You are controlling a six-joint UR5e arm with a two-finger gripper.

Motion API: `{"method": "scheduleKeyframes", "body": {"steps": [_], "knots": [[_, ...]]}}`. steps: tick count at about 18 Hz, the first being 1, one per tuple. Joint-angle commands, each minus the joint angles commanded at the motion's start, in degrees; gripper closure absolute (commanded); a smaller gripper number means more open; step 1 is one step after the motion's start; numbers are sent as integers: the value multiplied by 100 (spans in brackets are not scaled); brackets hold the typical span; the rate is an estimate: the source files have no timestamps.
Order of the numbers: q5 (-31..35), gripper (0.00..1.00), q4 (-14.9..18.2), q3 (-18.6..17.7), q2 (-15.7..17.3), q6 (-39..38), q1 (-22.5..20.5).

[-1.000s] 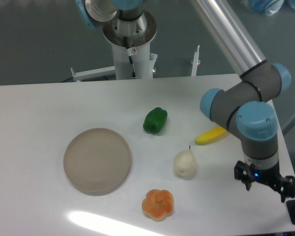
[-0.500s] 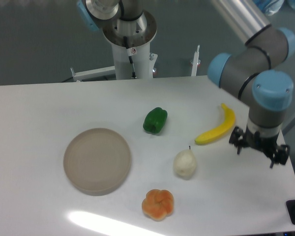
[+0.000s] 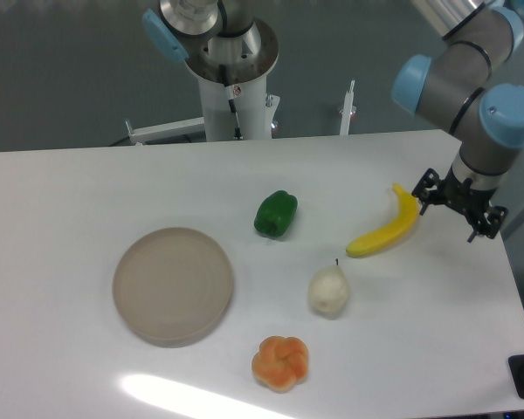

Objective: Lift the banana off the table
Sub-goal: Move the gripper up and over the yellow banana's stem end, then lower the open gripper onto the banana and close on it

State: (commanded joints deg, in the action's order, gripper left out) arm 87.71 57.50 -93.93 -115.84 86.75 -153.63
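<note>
The banana (image 3: 387, 230) is bright yellow and curved, lying on the white table (image 3: 70, 192) right of centre, its upper tip pointing toward the far right. My gripper (image 3: 455, 207) hangs just right of the banana's upper tip, well above the table near its right edge. Its two dark fingers are spread apart and hold nothing.
A green pepper (image 3: 275, 214) lies left of the banana. A whitish pear (image 3: 328, 291) sits just below the banana. An orange lobed fruit (image 3: 280, 362) lies near the front edge. A round beige plate (image 3: 173, 285) is at left. The arm's base column (image 3: 236, 78) stands at the back.
My gripper has moved away from the front right corner, up along the right edge, to beside the banana's upper tip. The banana and other fruit have not moved.
</note>
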Motion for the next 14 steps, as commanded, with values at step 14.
{"method": "scheduleKeyframes", "body": {"steps": [14], "knots": [[-79, 0, -1198, -1188, 158, 79, 105]]}}
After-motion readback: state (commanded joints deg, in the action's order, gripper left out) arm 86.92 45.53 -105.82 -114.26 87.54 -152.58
